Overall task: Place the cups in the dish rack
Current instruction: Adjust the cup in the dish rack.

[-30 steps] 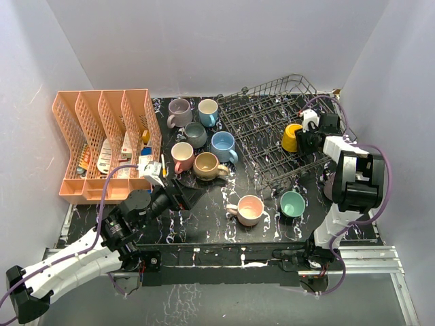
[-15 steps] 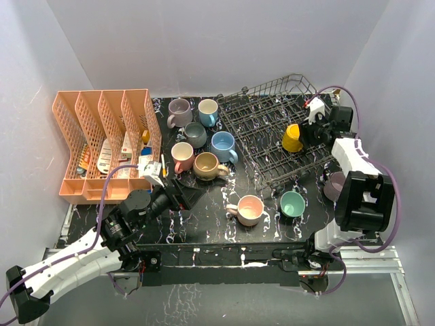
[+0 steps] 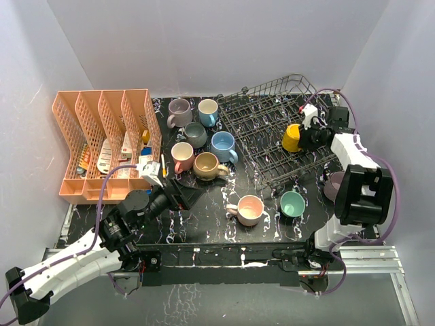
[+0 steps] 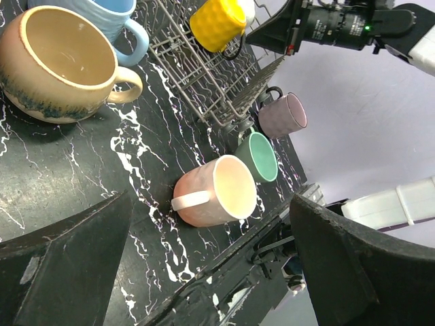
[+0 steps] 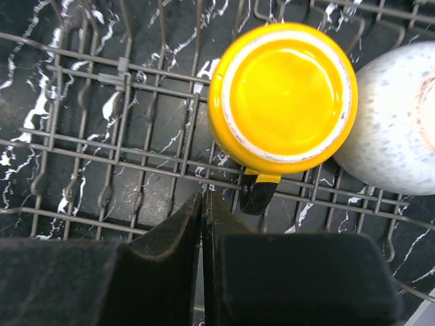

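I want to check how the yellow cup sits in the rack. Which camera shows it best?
The right wrist view: the yellow cup shows close, handle included, on the dish rack wires. Top external shows the cup small; left wrist catches the cup at the picture's top edge.

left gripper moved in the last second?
No. On the top view the left gripper sits at the same spot, open, just near-left of the tan cup and beside the orange organiser.
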{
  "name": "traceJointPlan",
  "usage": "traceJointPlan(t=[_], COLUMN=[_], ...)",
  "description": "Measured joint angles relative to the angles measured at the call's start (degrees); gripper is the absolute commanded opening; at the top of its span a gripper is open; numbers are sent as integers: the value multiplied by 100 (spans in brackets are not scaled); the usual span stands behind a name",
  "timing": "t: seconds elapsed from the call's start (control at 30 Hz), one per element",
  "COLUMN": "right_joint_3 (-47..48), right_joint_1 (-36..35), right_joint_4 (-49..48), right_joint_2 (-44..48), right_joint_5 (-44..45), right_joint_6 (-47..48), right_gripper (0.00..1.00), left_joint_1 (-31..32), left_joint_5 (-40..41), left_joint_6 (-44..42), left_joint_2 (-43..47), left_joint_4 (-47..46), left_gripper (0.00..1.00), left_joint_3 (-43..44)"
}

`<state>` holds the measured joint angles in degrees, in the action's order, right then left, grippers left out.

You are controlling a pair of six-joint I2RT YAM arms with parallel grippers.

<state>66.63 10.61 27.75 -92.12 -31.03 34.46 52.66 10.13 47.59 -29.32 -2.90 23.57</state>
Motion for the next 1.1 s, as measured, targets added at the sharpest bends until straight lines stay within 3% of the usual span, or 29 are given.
traceJointPlan(t=[0.37,0.77,1.1], right_joint_3=[623,1202,1268], right_joint_1=[0,2,33], right_joint_4=[221,208,240], right_joint_2=[-1091,-1445,-1445], right_joint_5=[557,1198,1224], right_joint_6=[76,175,286], right_gripper=[8,8,8], left_joint_1=[0,0,0], left_joint_5=[-4,-4,-2], left_joint_6=[118,151,122], left_joint_2=[94,76,57], left_joint_4=[42,39,48], left_gripper=[97,97,97], left_joint_3=[0,0,2])
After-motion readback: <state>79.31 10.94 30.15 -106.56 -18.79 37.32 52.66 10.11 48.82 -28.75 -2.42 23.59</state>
